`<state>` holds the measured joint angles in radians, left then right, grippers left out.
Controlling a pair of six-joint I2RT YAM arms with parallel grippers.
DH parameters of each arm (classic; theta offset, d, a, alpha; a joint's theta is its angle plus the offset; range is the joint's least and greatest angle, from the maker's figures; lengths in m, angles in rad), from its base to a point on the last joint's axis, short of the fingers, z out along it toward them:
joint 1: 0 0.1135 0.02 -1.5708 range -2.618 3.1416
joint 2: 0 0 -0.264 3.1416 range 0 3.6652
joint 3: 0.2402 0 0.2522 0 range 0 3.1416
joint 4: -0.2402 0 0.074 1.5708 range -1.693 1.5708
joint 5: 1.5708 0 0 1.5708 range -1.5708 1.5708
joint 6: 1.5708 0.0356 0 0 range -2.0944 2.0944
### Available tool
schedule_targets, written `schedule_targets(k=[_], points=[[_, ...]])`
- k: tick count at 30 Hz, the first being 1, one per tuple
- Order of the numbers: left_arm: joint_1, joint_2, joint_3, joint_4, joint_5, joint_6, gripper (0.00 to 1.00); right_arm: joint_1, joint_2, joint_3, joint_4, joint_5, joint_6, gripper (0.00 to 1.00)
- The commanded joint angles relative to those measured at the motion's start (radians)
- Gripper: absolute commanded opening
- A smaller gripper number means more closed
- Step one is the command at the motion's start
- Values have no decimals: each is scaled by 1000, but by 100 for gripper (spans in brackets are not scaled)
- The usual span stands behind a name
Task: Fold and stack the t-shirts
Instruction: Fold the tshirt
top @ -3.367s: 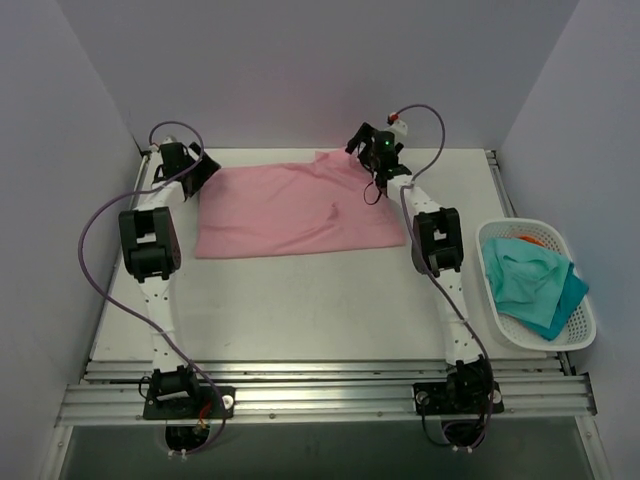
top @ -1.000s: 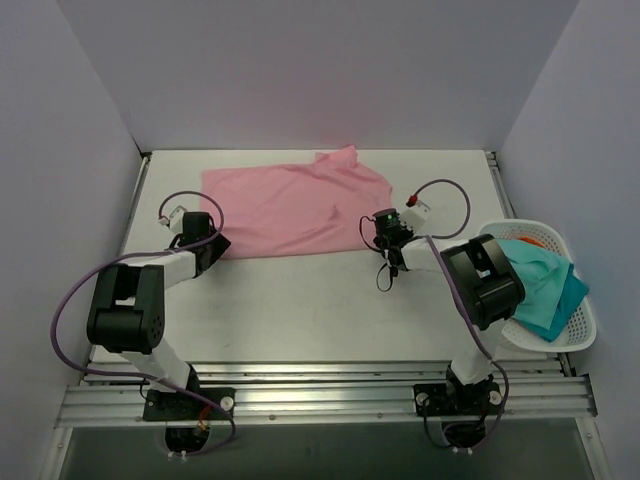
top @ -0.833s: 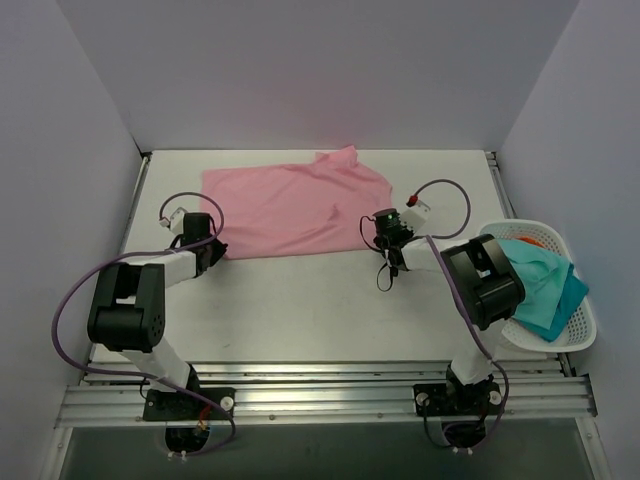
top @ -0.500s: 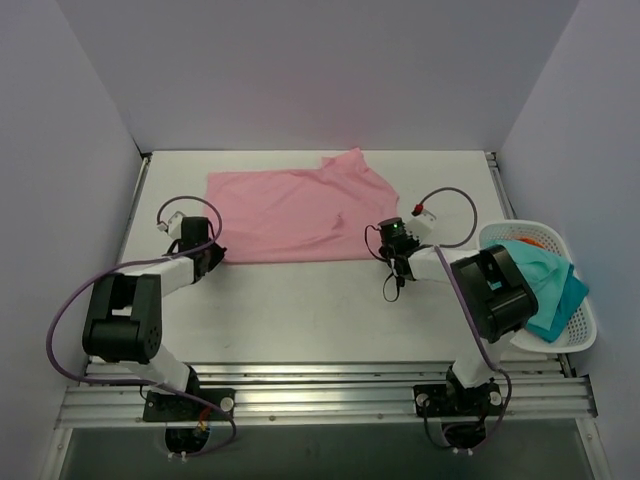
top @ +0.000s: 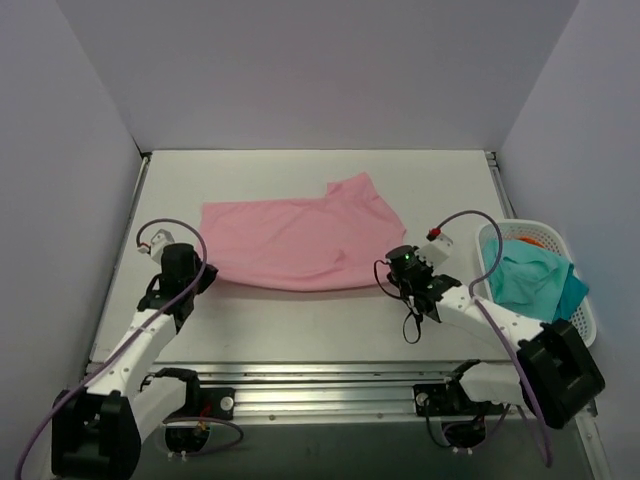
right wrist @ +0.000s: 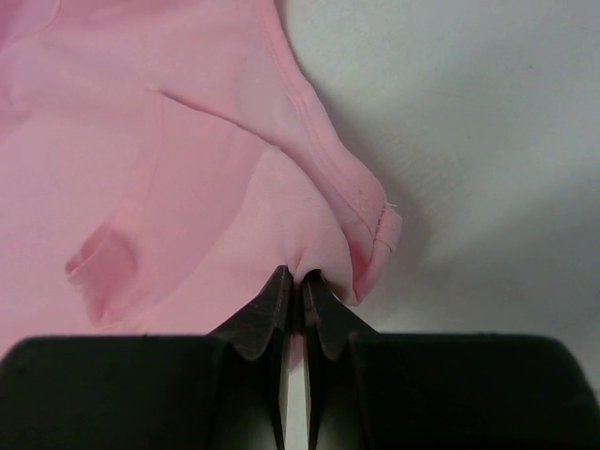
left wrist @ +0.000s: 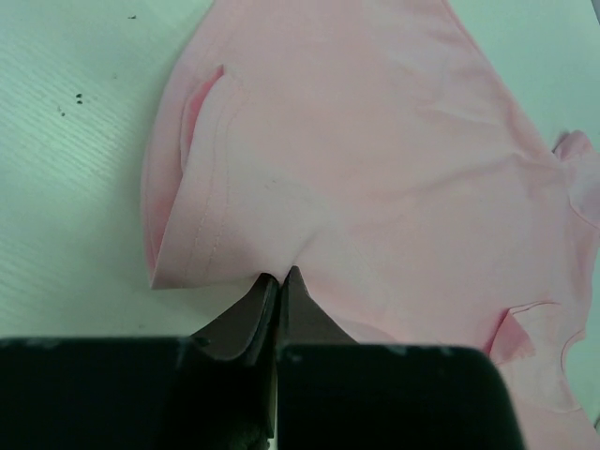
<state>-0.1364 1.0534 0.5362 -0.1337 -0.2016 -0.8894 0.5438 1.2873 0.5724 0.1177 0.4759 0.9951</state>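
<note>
A pale pink shirt lies spread wide across the middle of a white counter, seen from above, with one sleeve flap sticking up at its far right. Two robot arms reach in low from the near edge, one to each near corner of the shirt. The left arm has its elbow folded down by the near left corner of the counter, and its white forearm slants up and to the right, ending at the left pincer on the shirt's near left corner. The right arm has its elbow low at the near right, and its forearm runs left and slightly away to the right pincer on the shirt's near right corner. In the left wrist view, the dark fingers are pressed together on a pinch of the pink hem, which puckers just above them. In the right wrist view, the fingers are likewise squeezed shut on a small fold of pink cloth beside a rolled seam. At the counter's right edge stands a white basket holding teal cloth and something orange.
</note>
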Motion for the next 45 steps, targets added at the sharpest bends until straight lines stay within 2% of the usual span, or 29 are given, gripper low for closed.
schedule_targets(k=[1,7,9,10,11,12,13,14,15,16,17,23,26,28,31,32,35,36,37,40,45], points=[[-3,-114,-33,-113,-13,-16,2,47,-129,-42,-214,105,94,0],[-9,-308,-76,-259,2,-22,2,140,-423,-86,-424,154,198,0],[-11,-381,-67,-329,5,-22,7,154,-474,-91,-473,161,215,0],[-11,-406,-62,-354,8,-22,14,166,-518,-94,-513,159,229,0],[-11,-453,-56,-400,14,-22,38,173,-539,-95,-532,156,235,13],[-11,-478,-41,-423,27,-20,55,180,-557,-97,-565,156,243,28],[-12,-499,-32,-446,31,-23,69,195,-594,-98,-582,158,260,44],[-11,-538,-21,-495,36,-25,85,202,-611,-97,-601,159,275,70],[-12,-556,-9,-513,40,-28,94,206,-628,-95,-613,156,275,85],[-17,-569,5,-523,54,-37,94,211,-647,-91,-627,159,284,95],[-22,-587,8,-526,65,-42,94,212,-655,-73,-639,164,289,98],[-20,-526,97,-512,88,-39,94,214,-628,46,-678,220,240,99],[-20,-453,155,-450,65,-13,94,214,-562,115,-600,250,174,99],[-20,-399,175,-394,47,15,94,214,-478,157,-486,266,73,99],[-16,-239,225,-249,10,79,94,193,-323,227,-334,280,-59,100],[-3,-139,263,-227,5,96,94,148,-280,245,-258,271,-125,100],[52,96,333,-153,36,168,94,18,-93,302,-141,80,-205,100],[73,153,376,-132,83,179,94,-23,-44,311,-54,28,-223,100],[95,256,392,-91,109,193,94,-86,49,342,-29,-29,-240,100],[178,405,432,14,171,201,94,-161,225,406,23,-66,-266,100],[230,581,528,74,180,221,94,-237,462,556,85,-109,-305,100]])
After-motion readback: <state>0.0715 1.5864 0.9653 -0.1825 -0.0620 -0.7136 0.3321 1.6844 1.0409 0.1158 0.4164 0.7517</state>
